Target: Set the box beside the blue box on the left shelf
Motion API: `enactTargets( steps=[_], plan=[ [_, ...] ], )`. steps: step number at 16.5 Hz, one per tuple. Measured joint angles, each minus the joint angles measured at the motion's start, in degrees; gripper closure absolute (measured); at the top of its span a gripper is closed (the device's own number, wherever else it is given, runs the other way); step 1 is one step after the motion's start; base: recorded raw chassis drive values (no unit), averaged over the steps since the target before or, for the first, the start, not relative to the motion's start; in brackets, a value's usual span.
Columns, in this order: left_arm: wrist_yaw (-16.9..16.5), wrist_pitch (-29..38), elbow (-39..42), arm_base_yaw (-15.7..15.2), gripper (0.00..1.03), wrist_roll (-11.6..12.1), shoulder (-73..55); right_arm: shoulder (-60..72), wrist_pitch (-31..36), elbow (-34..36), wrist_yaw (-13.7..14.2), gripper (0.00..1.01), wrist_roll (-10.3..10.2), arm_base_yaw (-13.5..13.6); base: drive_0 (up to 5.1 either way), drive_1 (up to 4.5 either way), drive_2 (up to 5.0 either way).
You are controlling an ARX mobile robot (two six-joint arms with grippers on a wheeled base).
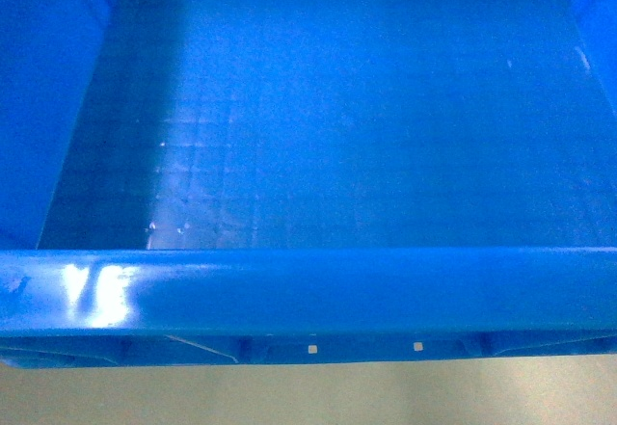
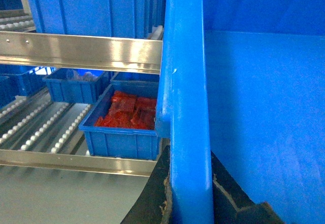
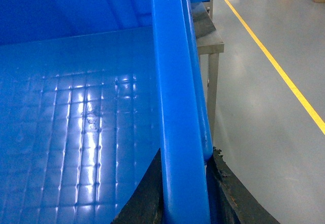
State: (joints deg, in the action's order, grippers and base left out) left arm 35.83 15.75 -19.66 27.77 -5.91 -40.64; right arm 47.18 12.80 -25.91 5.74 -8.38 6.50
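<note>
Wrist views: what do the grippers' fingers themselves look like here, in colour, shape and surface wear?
Only finger parts show. The left gripper has black fingers that widen towards the bottom edge, with a rough, chipped pale rim. The right gripper has the same black fingers, curved and frayed along the edge. No cables, markings or arm links appear; the head view shows neither gripper.

All views close on box (image 1: 318,136)

Left pincer (image 2: 190,203) clamped on my large bright blue plastic crate's rim (image 2: 188,107).
Beyond it, a grey roller shelf (image 2: 35,127) carries a small blue bin of red packets (image 2: 127,120).
</note>
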Motion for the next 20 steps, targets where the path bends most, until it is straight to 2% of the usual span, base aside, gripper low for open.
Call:
enactTargets(
  steps=[20],
  plan=[
    [0.0,-0.1,0.0,0.0,0.93,0.0,0.0,0.0,0.0,0.0,0.1,0.86,0.0,0.0,-5.0,2.45,2.4]
  ],
)
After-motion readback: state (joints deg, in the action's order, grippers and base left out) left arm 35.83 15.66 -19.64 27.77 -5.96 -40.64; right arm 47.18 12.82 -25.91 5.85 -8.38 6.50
